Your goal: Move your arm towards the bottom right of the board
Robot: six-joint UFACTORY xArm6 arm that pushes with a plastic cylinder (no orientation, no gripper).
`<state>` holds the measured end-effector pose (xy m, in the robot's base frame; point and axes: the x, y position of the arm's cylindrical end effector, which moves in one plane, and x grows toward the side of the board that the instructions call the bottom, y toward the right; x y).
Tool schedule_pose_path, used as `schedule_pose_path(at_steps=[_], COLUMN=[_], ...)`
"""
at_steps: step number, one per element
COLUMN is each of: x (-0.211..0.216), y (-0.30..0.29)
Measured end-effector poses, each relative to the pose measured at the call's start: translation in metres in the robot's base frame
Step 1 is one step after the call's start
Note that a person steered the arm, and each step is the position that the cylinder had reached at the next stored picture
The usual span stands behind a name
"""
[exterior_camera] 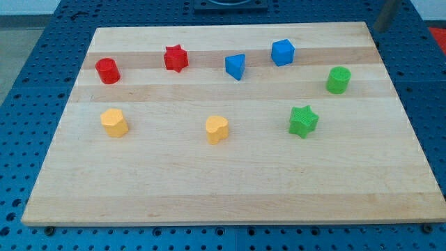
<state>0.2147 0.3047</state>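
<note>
You are looking at a blue perforated surface (pixel 21 42) that is carrying a pale wooden board (pixel 230 188); the board is filling most of the view. The board's bottom right corner, the place the task names, is sitting near the view's bottom right edge.

Eight blocks are lying on the board's upper half, all apart from one another. Along the view's top, from left to right, a red cylinder (pixel 107 70), a red star (pixel 175 58), a blue wedge-like block (pixel 235 66) and a blue cube (pixel 282 51) are forming a loose row. A green cylinder (pixel 338 79) is standing further right and a little lower, near the board's right edge. Below that row, a yellow hexagonal block (pixel 113 122) is sitting at the view's left, a yellow heart (pixel 217 129) is sitting near the middle, and a green star (pixel 303 120) is sitting right of the heart, below and left of the green cylinder. Of all the blocks, the green star is lying nearest the bottom right corner, though well apart from it.

A blurred grey streak (pixel 387 14) is slanting across the view's top right, just beyond the board's top right corner, above and right of the blue cube. You cannot tell whether it is the rod, and my tip is not showing clearly anywhere. No claw is showing, so you cannot tell its state.
</note>
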Motion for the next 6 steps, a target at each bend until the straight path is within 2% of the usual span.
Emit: schedule_pose_path(at_steps=[1,6], x=[0.0,0.003], y=[-0.04,-0.076])
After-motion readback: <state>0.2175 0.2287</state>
